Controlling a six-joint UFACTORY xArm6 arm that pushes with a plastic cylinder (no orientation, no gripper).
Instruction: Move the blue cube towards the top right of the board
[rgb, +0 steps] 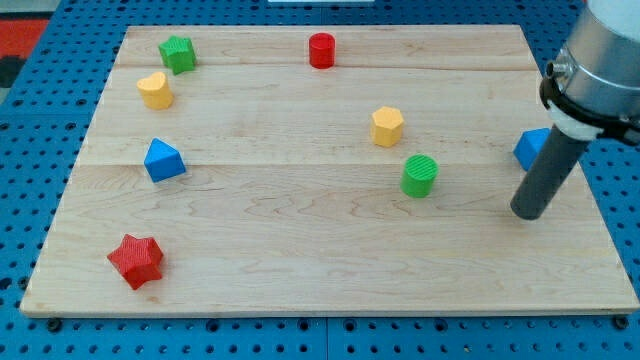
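Observation:
The blue cube (529, 148) sits near the board's right edge, about halfway up, partly hidden behind my dark rod. My tip (528, 212) rests on the wooden board (300, 230) just below the cube, toward the view's bottom. Whether the rod touches the cube cannot be told. A second blue block, a triangular one (163, 160), lies far off at the view's left.
A green cylinder (420, 176) and a yellow hexagonal block (387, 126) lie left of the cube. A red cylinder (321, 50) is at the top middle. A green star (177, 54), a yellow heart (154, 90) and a red star (136, 261) are at the left.

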